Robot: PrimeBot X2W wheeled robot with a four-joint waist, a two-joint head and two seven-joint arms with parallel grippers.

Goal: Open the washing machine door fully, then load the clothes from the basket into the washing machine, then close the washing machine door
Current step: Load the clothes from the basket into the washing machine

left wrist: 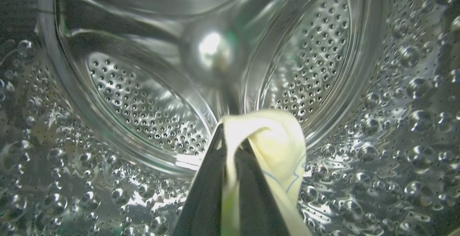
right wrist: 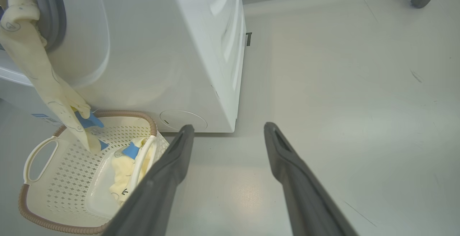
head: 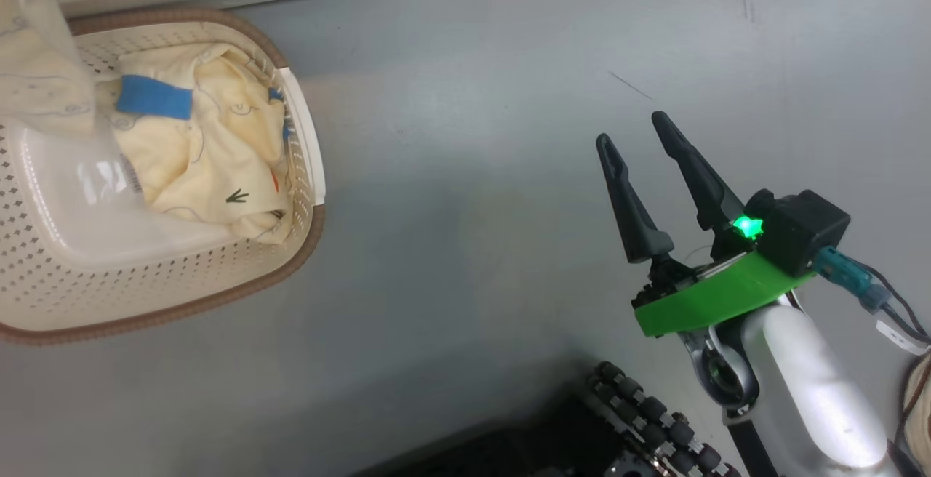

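Left gripper [left wrist: 233, 146] is pinched on a cream garment [left wrist: 273, 139] inside the drum [left wrist: 143, 103]. Right wrist cam catches what's probably the same garment hanging into the basket [right wrist: 61, 185]; right gripper [right wrist: 228, 128] gapes open, empty.

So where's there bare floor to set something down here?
The grey floor between the basket and the open right pincer is bare, and so is the wide stretch beside the washing machine. It is crowded at the basket: clothes fill one end and a garment hangs from the machine's mouth over it.
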